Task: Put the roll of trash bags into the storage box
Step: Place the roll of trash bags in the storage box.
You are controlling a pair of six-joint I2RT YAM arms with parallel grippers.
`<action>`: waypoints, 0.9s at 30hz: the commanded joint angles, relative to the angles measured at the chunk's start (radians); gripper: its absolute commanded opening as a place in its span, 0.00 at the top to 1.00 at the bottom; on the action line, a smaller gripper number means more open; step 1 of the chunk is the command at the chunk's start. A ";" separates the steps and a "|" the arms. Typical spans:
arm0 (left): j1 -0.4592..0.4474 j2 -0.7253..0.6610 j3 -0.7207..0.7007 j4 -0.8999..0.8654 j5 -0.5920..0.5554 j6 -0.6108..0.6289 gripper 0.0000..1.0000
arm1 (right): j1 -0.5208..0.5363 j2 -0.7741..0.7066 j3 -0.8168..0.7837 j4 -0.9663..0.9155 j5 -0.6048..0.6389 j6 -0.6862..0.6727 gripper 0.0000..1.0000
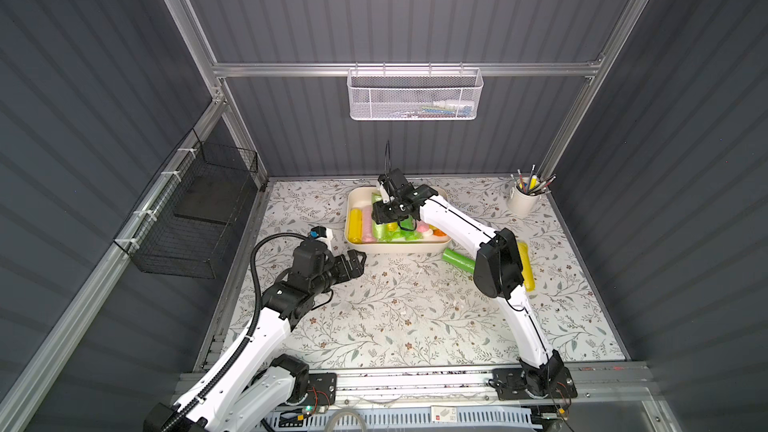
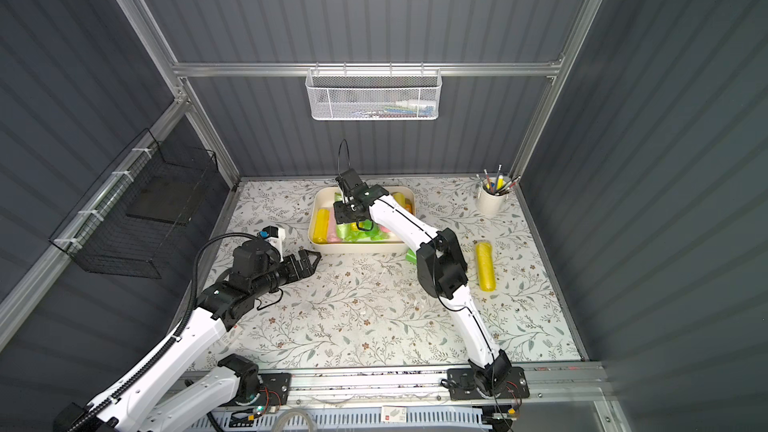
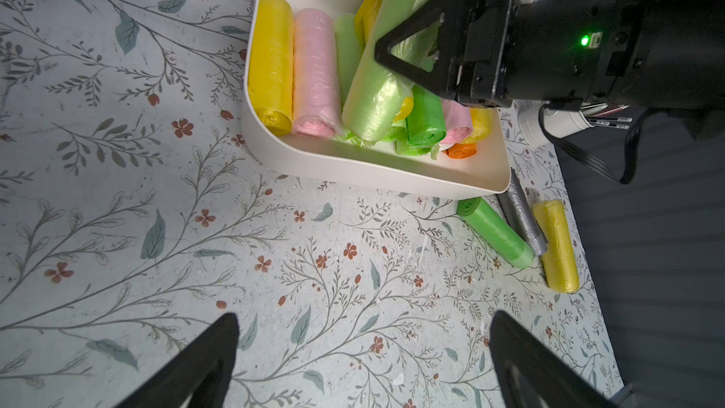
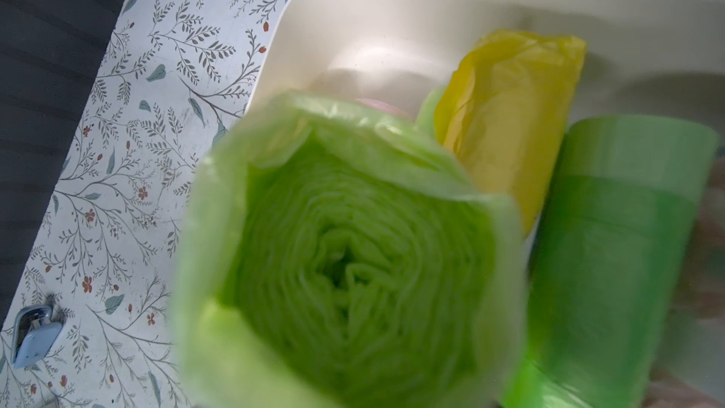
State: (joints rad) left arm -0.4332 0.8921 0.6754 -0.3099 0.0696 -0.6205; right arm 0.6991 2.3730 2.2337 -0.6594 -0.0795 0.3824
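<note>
- Placement is the step in hand. The right gripper (image 3: 404,41) hangs over the storage box (image 3: 365,168), its jaws closed partway on the pale green roll (image 3: 376,104), with one finger lying across the wrap.
- Roll sits tilted. Its lower end appears to rest on the heap of rolls inside the box and its upper end is raised. It is within the walls, so this roll looks nearly delivered.
- Next move, as I judge it: widen the jaws so the roll settles, then lift straight up. The fingers sit close among packed rolls, and a sideways pull could drag one out.
- Left gripper (image 1: 357,261) is spread fully and holds nothing. In both top views it sits near the box's 7 o'clock corner, not touching the wall.
- Floor of the box shows bare toward its 12 o'clock end. The boxed yellow roll (image 3: 270,64) and the pink roll (image 3: 316,72) lie side by side along the 9 o'clock wall.
- Table (image 1: 415,317) is open from 5 to 7 o'clock of the box. At 4 o'clock a green roll (image 3: 496,233), a grey roll (image 3: 521,217) and a loose yellow roll (image 3: 557,247) lie near the right arm's elbow.
</note>
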 commanded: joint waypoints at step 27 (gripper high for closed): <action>-0.004 -0.030 -0.008 0.024 0.016 0.012 0.00 | -0.044 0.004 0.002 0.192 0.011 0.032 0.22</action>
State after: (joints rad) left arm -0.4332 0.8795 0.6533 -0.2920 0.0711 -0.6205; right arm 0.6659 2.4470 2.2673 -0.4969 -0.0803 0.4210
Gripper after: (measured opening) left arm 0.999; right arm 0.767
